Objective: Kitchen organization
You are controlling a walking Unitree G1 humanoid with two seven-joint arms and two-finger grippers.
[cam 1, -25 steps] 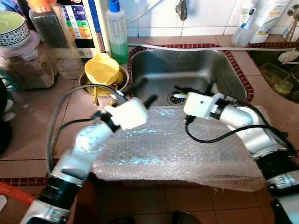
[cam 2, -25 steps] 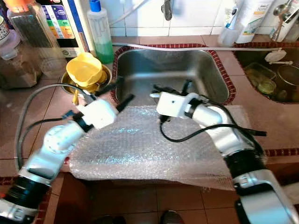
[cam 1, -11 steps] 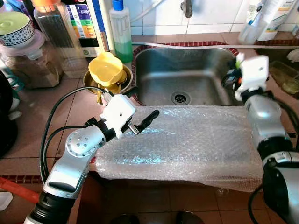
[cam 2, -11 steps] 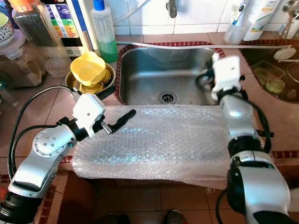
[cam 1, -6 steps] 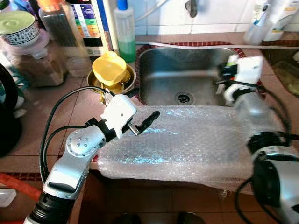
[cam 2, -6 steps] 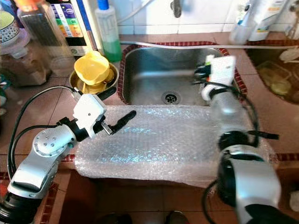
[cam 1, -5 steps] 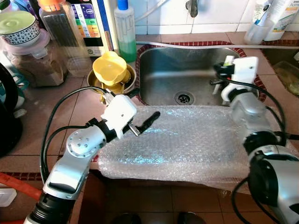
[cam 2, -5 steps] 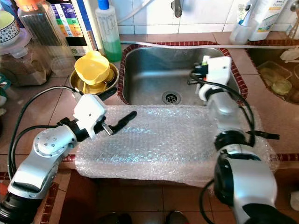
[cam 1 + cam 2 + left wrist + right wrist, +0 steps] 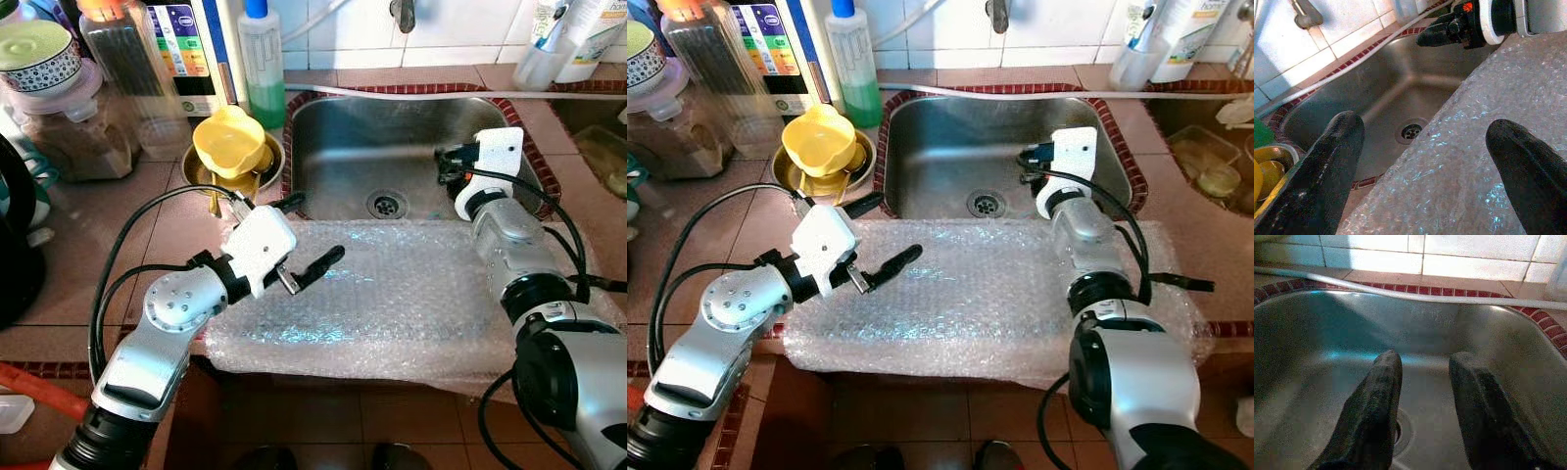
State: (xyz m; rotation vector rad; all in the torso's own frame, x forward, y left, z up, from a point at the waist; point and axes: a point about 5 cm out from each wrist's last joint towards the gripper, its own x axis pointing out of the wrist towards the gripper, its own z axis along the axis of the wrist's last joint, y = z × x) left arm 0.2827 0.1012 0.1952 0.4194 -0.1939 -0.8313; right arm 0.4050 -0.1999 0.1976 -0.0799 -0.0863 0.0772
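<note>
A sheet of bubble wrap (image 9: 392, 294) lies across the counter's front edge and the near rim of the steel sink (image 9: 392, 132). My left gripper (image 9: 313, 233) hovers over the sheet's left end, open wide with nothing between its fingers; its wrist view shows the bubble wrap (image 9: 1474, 147) and the sink drain (image 9: 1411, 131). My right gripper (image 9: 446, 166) reaches over the right part of the sink and points left. Its fingers (image 9: 1376, 416) stand a little apart above the basin, holding nothing, so it is open.
A yellow bowl (image 9: 227, 145) sits in a metal bowl left of the sink. A green soap bottle (image 9: 263, 64) and jars (image 9: 59, 127) stand at the back left. A white hose (image 9: 411, 93) runs behind the sink under the faucet (image 9: 404, 14). Containers (image 9: 612, 171) lie at far right.
My right gripper swung from the sink's right rim inward and now points left over the basin. My left gripper shifted slightly right over the bubble wrap. The camera moved a little.
</note>
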